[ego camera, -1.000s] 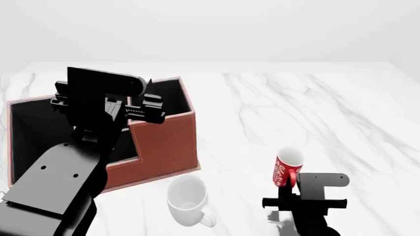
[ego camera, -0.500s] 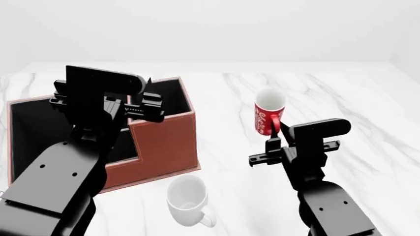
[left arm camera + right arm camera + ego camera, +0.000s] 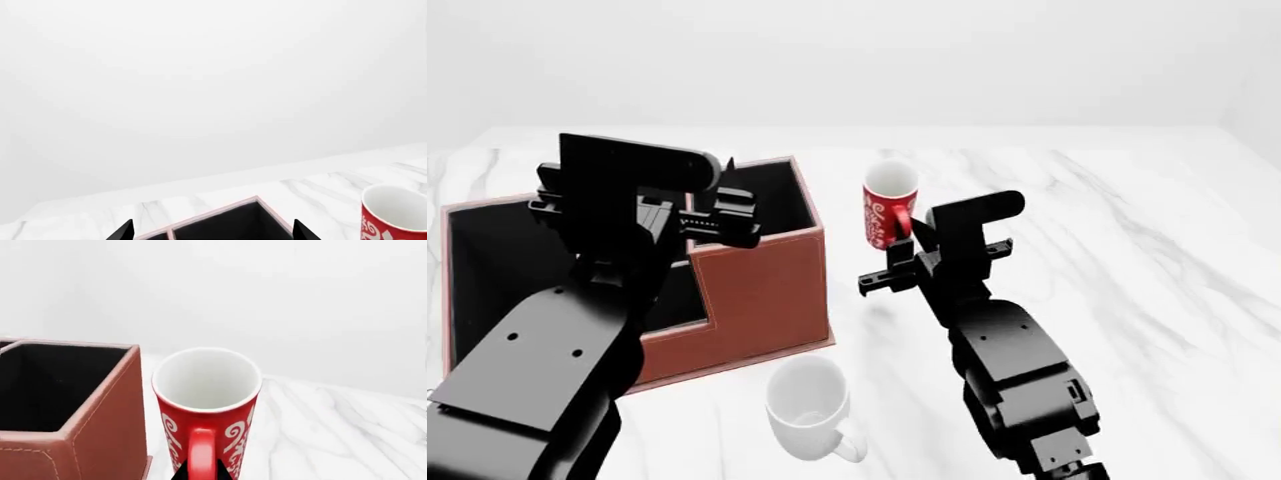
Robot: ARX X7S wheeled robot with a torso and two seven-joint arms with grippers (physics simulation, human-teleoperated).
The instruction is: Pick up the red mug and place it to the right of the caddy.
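Note:
The red mug with white pattern hangs upright just right of the caddy's back right corner, above the table. My right gripper is shut on its handle. In the right wrist view the red mug is close beside the caddy's wall, and the fingertips pinch the handle. My left gripper is open and empty above the caddy's rear compartments. The left wrist view shows the caddy's rim and the red mug at the edge.
A larger plain white mug stands on the marble table in front of the caddy's right front corner. The table's far edge meets a white wall behind the caddy.
My right gripper has carried the red mug up from the near right of the table and leftward, to a spot beside the caddy's right wall. The left arm has not moved.

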